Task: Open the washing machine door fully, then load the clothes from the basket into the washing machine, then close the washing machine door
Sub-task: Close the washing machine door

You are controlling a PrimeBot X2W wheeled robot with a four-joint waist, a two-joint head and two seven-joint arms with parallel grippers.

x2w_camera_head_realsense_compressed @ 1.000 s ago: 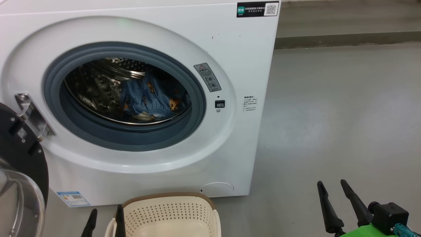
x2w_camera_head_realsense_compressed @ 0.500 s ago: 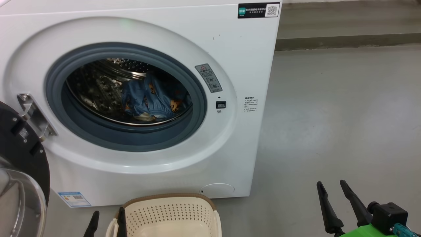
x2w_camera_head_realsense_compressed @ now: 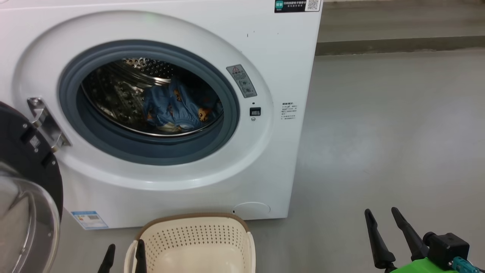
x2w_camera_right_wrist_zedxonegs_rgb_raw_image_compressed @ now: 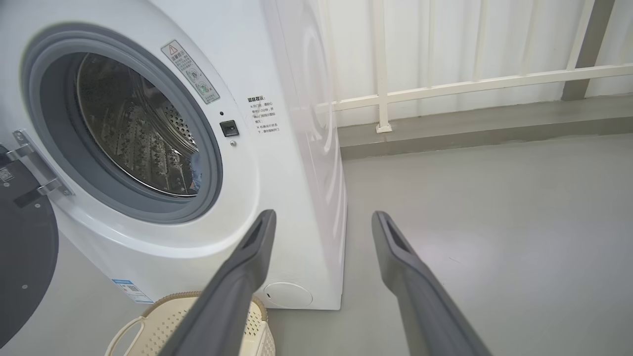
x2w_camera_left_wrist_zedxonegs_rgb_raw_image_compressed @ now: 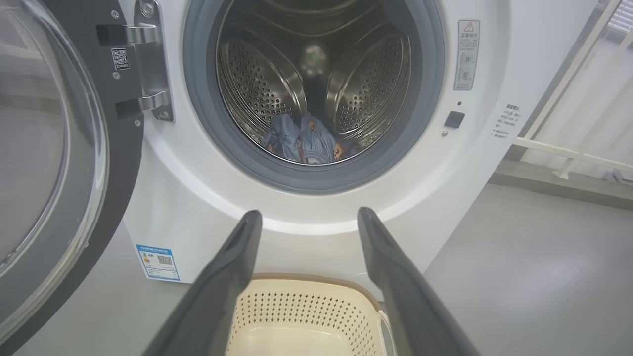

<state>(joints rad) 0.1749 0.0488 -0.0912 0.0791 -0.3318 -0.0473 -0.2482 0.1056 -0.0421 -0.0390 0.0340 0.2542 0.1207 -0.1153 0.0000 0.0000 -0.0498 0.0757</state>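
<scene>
Item: washing machine [x2w_camera_head_realsense_compressed: 265,57], white front-loader standing on a grey floor [x2w_camera_head_realsense_compressed: 379,132]. Door [x2w_camera_head_realsense_compressed: 22,151], black-rimmed with a domed glass centre, is swung wide open on a metal hinge [x2w_camera_head_realsense_compressed: 47,125] at the left edge of the opening, its inner face turned toward the room. Clothes [x2w_camera_head_realsense_compressed: 174,108], blue with small orange-brown animal prints, lie low in the steel drum. Basket [x2w_camera_head_realsense_compressed: 197,237] sits on the floor just in front of the machine; no fabric shows in the visible part of it. Left gripper [x2w_camera_head_realsense_compressed: 125,252], fingers spread and holding nothing, is at the basket's left rim, pointing at the machine. Right gripper [x2w_camera_head_realsense_compressed: 380,212], likewise spread and bare, is well off to the right over bare floor. Key relation: the door lies to the left of the left gripper and hangs on an upright axis at the hinge. To shut, its free edge would probably have to sweep rightward to the dark latch socket [x2w_camera_head_realsense_compressed: 255,111]. The left arm is much the nearer. Markings: black sticker [x2w_camera_head_realsense_compressed: 297,5] with a green logo and QR code, grey warning label [x2w_camera_head_realsense_compressed: 241,80] with a red triangle, a printed text block [x2w_camera_head_realsense_compressed: 289,110], blue label [x2w_camera_head_realsense_compressed: 89,219] at the lower left, and a small QR tag [x2w_camera_left_wrist_zedxonegs_rgb_raw_image_compressed: 120,58] on the door. All the lettering is too small to read.
</scene>
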